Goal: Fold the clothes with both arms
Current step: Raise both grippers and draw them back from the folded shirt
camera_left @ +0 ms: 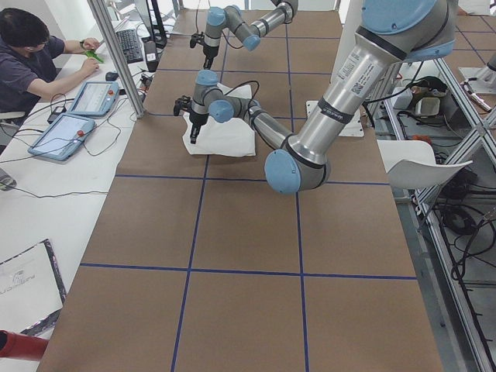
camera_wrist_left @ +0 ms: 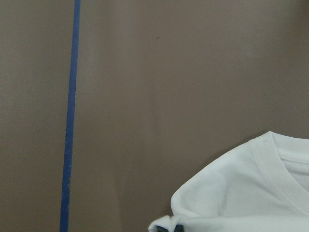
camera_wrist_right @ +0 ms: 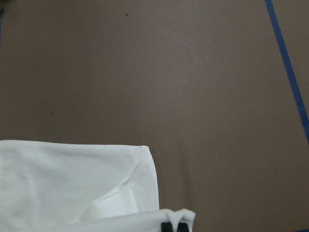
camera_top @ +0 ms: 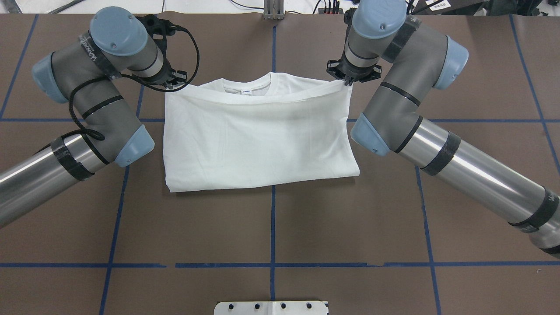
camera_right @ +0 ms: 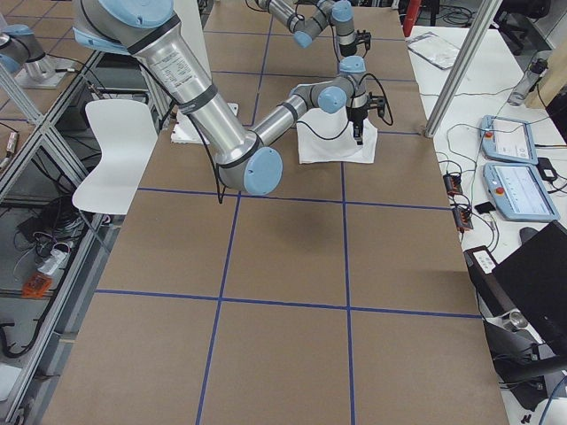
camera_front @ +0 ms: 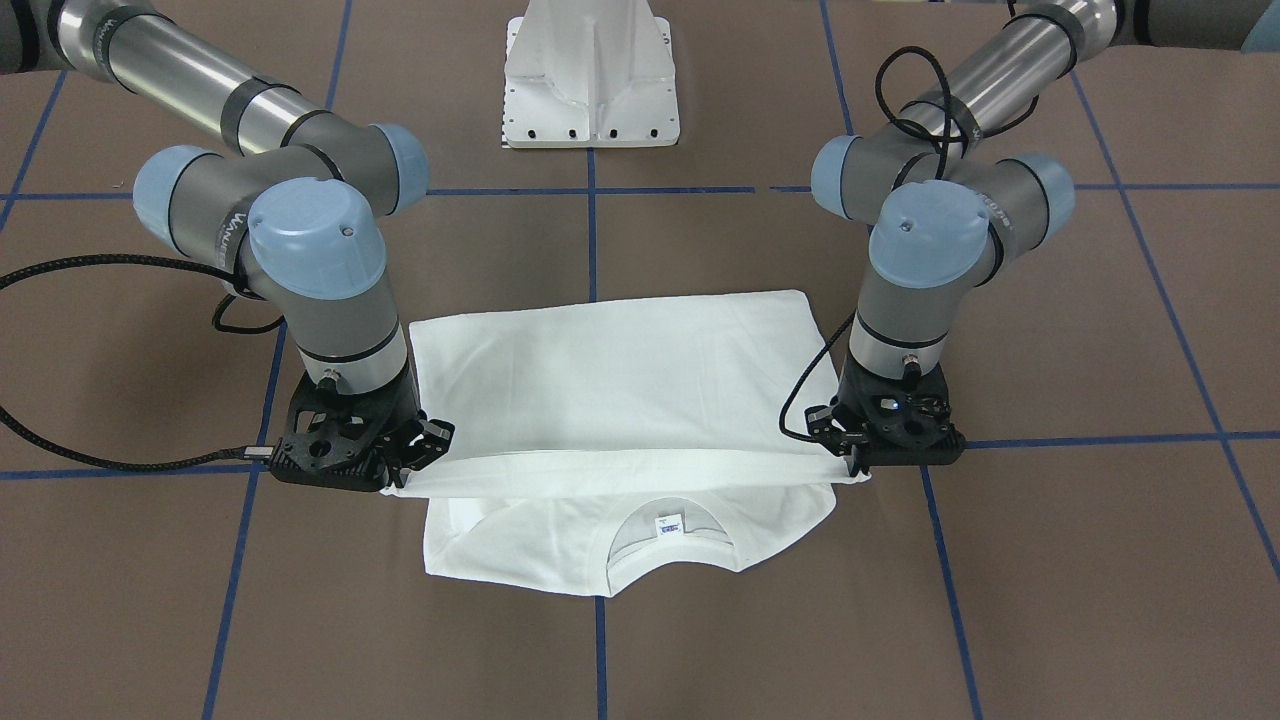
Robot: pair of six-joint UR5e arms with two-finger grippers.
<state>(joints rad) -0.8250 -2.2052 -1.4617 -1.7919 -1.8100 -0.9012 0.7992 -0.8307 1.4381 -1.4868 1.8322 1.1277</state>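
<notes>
One white fabric T-shirt (camera_front: 620, 370) lies flat mid-table on the brown table surface with blue tape grid (camera_front: 700, 640). Its ribbed round collar (camera_front: 668, 548) and small neck label (camera_front: 668, 523) sit at the end away from the robot base. Body doubled over; upper layer's edge stretched taut as a straight band just short of collar. The left black finger gripper (camera_front: 855, 467) pinches one band end and the right black finger gripper (camera_front: 410, 470) the other, both clamped on bunched cloth

The white cloth T-shirt (camera_top: 258, 140) is seen as soft and matt. The brown bench (camera_top: 218, 227) is surfaced matt; the grey robot arms (camera_top: 472, 170) are finished in glossy metal.
</notes>
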